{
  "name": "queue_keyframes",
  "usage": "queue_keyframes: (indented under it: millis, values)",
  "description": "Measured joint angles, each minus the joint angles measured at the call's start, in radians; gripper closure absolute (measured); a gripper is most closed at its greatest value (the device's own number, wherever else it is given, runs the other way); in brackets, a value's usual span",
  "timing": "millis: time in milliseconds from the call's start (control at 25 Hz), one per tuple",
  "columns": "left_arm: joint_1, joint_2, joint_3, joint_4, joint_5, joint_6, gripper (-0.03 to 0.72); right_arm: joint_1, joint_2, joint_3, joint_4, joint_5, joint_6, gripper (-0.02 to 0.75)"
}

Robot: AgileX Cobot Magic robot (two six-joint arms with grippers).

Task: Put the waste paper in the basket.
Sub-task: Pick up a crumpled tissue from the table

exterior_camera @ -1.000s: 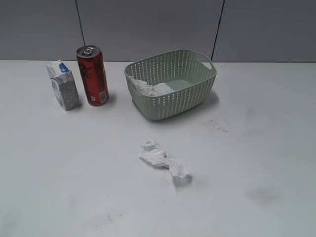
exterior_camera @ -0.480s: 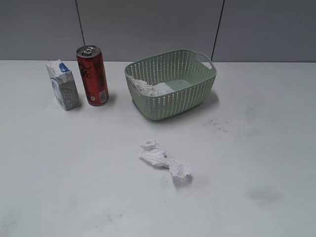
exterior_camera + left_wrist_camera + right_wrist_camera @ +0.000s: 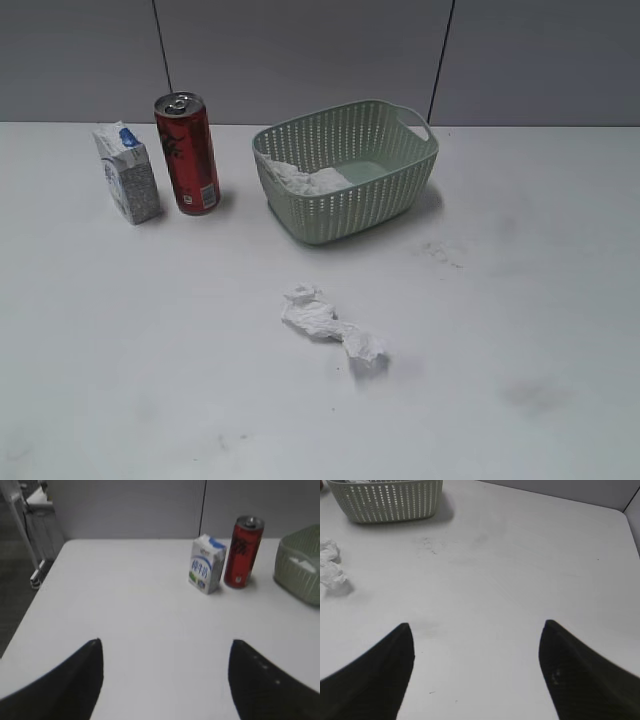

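Nothing on the desk [image 3: 520, 300] has shifted over the past second: paper, basket, can and carton sit where they were, and no arm enters the exterior view.

Nearest the camera, a twisted scrap of waste paper [image 3: 332, 325] lies alone on the bare white surface, well apart from the basket [image 3: 347, 168]. Beyond it the sage-green basket stands toward the back of the desk, with more crumpled paper [image 3: 305, 179] lying inside against its left wall. To its left, the red can [image 3: 187, 153] stands upright, and the speckled carton [image 3: 127, 173] sits just beside the can on the far left.

Seen from the wrist cameras, the left pincer [image 3: 165, 680] hangs wide open over empty desk, with carton, can and a corner of the basket ahead of it. The right pincer [image 3: 477, 672] is likewise spread wide and holding nothing, the loose scrap off to its left and the basket beyond.
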Motion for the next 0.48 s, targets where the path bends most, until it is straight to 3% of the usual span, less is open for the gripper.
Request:
queue_keyframes:
  millis: [200,480]
  values:
    - [0.0,0.129,-0.035,-0.027,-0.175,0.0,0.097,0.0,0.0,0.0,0.0,0.0,0.0,0.15]
    - [0.0,0.575,-0.09,-0.245,-0.392,0.144,0.097,0.0,0.0,0.0,0.0,0.0,0.0,0.15]
